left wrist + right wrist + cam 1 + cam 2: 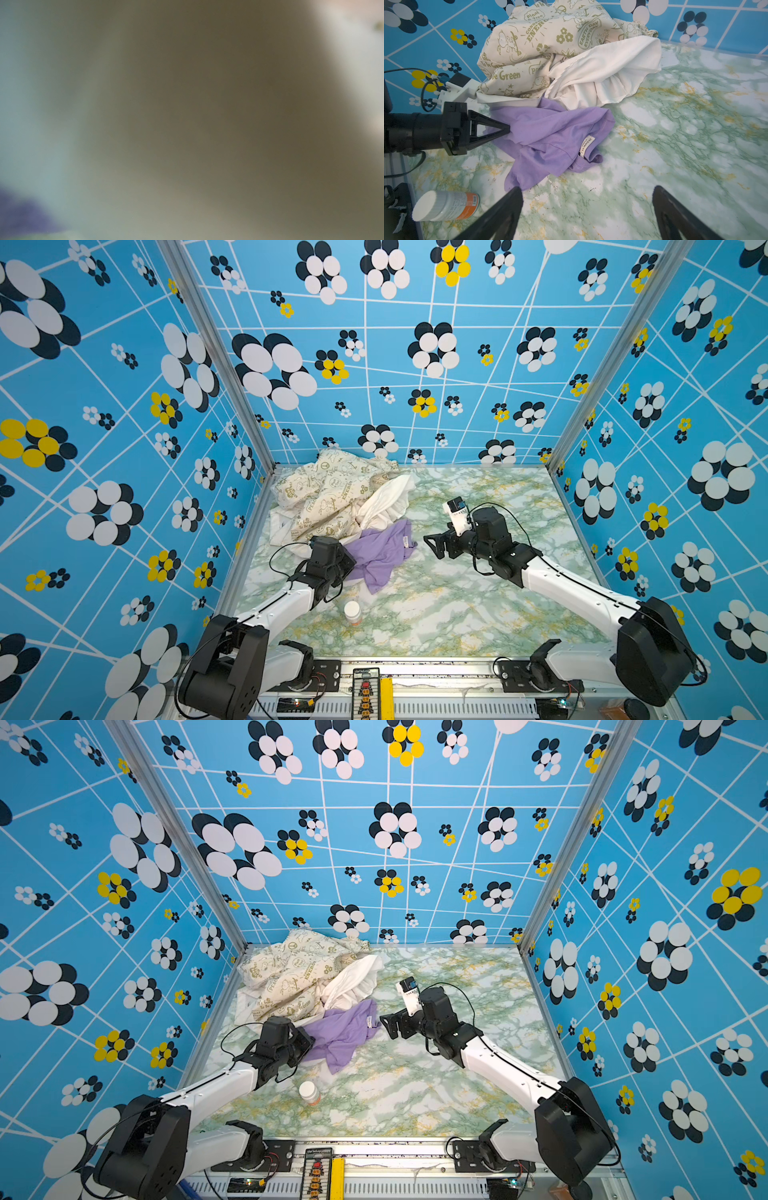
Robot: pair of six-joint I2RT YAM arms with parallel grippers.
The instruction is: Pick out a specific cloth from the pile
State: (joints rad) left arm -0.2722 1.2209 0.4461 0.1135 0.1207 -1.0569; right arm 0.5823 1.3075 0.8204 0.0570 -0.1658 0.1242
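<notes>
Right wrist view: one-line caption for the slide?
Left gripper shut on the lavender cloth at the edge of the pile; right gripper open and empty over the table.

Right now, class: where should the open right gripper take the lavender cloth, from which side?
Probably the raised fold by its white label, coming across the table: that end of the lavender cloth lies clear of the pile, and the left gripper pinches the opposite edge.
</notes>
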